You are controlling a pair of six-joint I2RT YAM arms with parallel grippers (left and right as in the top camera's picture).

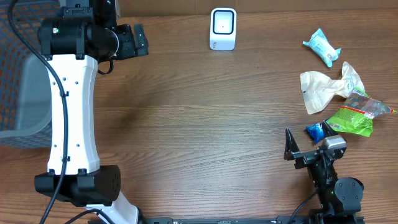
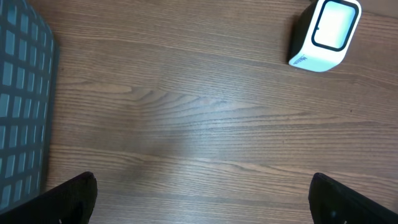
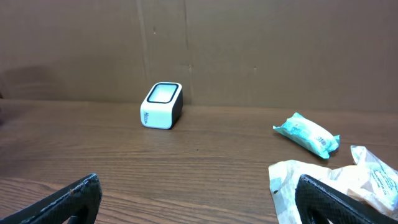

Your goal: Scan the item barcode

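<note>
Both tools are spread wide, nothing held. The left tool (image 2: 202, 202) hovers at eleven o'clock, close to the scanner (image 1: 222, 28) at twelve. The right tool (image 3: 202, 202) sits at five, with the blue packet (image 1: 315, 130) just beside it and other packets (image 1: 351, 118) at three. Best play: pinch one packet by its edge, keep the barcode uncovered, and turn it square to the scanner window.

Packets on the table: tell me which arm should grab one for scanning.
Right. The right gripper sits open beside the blue packet and green packet; the left gripper, also open, is across the table near the scanner, far from them.
</note>
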